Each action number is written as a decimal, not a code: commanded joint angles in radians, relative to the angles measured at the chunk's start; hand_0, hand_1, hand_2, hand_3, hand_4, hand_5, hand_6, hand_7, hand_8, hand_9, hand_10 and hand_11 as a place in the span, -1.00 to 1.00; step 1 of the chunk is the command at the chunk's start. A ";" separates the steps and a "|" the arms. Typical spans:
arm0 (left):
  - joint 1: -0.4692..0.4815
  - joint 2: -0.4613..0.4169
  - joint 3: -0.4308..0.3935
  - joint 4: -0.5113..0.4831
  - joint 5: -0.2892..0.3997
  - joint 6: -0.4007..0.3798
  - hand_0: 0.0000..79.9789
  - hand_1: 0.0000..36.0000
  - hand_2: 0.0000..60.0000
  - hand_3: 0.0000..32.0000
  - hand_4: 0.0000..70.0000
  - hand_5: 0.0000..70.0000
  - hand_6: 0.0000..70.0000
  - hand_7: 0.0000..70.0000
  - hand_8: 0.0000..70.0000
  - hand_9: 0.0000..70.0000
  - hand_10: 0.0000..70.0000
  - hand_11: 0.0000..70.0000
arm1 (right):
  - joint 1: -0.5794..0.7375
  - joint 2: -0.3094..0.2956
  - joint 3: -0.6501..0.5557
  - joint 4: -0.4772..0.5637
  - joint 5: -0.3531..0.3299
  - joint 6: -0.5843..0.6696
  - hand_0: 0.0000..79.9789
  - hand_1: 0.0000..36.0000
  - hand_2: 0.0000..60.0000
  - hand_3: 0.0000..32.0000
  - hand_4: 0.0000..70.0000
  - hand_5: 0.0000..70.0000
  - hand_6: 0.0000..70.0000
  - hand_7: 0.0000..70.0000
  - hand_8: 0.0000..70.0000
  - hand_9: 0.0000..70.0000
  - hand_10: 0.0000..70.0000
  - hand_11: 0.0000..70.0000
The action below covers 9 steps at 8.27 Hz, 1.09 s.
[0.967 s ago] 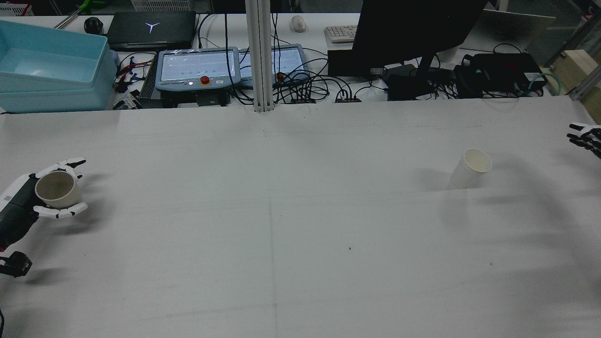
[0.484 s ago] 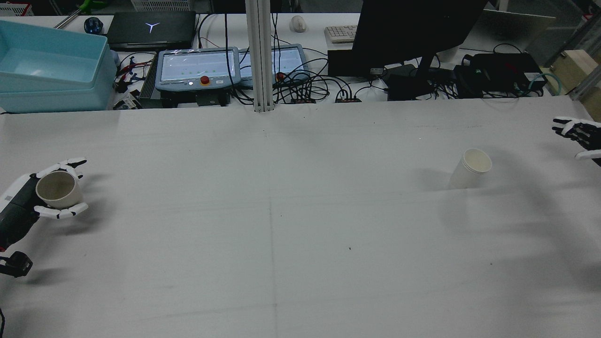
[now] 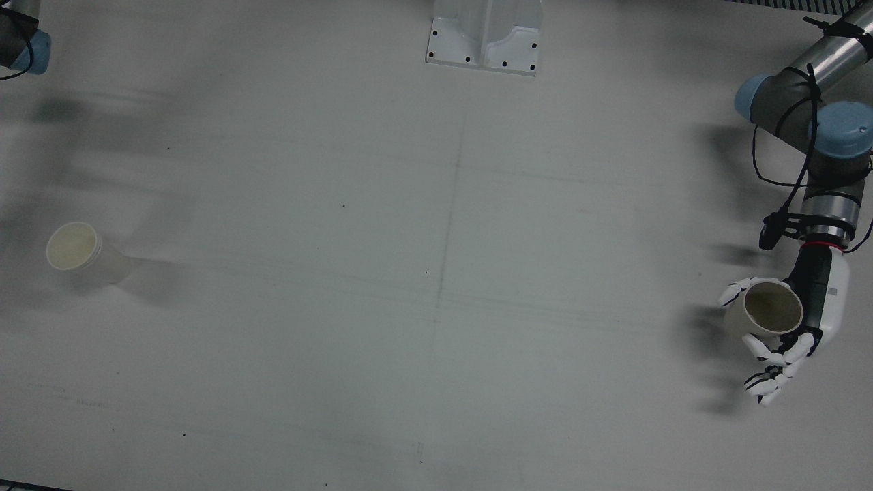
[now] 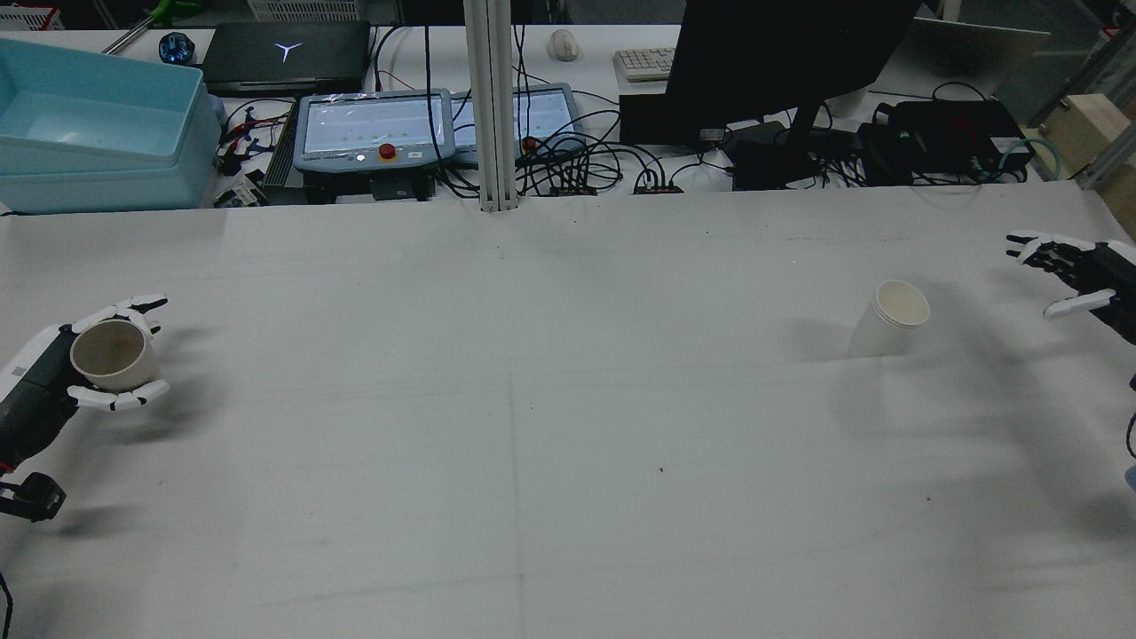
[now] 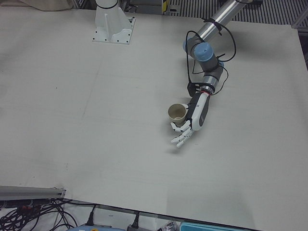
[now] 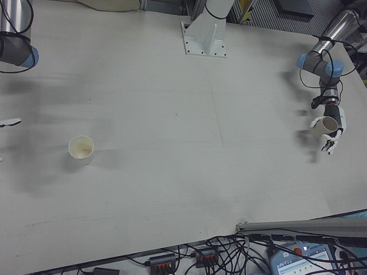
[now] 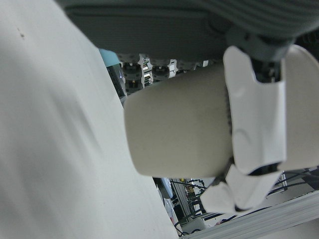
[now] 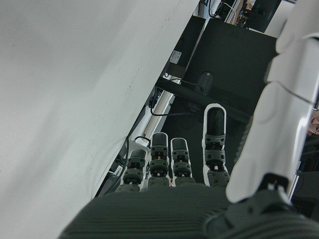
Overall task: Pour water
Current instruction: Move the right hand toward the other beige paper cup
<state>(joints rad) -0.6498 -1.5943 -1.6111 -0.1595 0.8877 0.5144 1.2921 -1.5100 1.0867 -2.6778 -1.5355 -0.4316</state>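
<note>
My left hand [image 4: 49, 374] is shut on a white paper cup [image 4: 108, 353] at the table's left side in the rear view, upright with its mouth up. The front view shows this cup [image 3: 769, 310] in the left hand [image 3: 818, 303], and the left hand view shows fingers [image 7: 254, 119] wrapped on the cup wall [image 7: 174, 129]. A second white paper cup [image 4: 891, 318] stands alone on the table's right half, also seen in the front view [image 3: 76, 249]. My right hand [image 4: 1069, 273] hovers open to the right of it, apart from it, fingers [image 8: 214, 144] spread.
Beyond the table's far edge are a light blue bin [image 4: 98, 133], teach pendants [image 4: 373, 129], a monitor [image 4: 781, 53], cables and a vertical aluminium post [image 4: 491, 106]. A white pedestal base [image 3: 485, 34] sits at the robot side of the table.
My right hand has come in from the right edge toward the standing cup, fingers spread. My left hand with its cup has shifted slightly.
</note>
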 commanded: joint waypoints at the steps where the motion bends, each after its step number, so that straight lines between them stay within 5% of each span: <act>1: -0.001 0.000 -0.012 0.003 -0.001 -0.001 0.46 0.96 1.00 -1.00 1.00 1.00 -0.55 -0.40 -0.63 -0.69 -0.63 -0.42 | -0.028 0.054 -0.048 -0.004 0.005 -0.047 0.35 -0.56 -1.00 -1.00 -0.21 0.17 -0.68 -0.46 -0.50 -0.50 -0.77 -0.64; 9: -0.001 0.008 -0.015 -0.006 -0.007 0.001 0.47 0.93 1.00 -1.00 1.00 1.00 -0.57 -0.42 -0.64 -0.70 -0.63 -0.42 | -0.232 0.067 0.016 -0.002 0.118 -0.070 0.40 -0.36 -1.00 -1.00 -0.25 0.19 -0.72 -0.48 -0.51 -0.50 -0.73 -0.58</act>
<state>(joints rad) -0.6504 -1.5906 -1.6254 -0.1599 0.8824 0.5152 1.1173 -1.4443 1.0762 -2.6770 -1.4629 -0.5011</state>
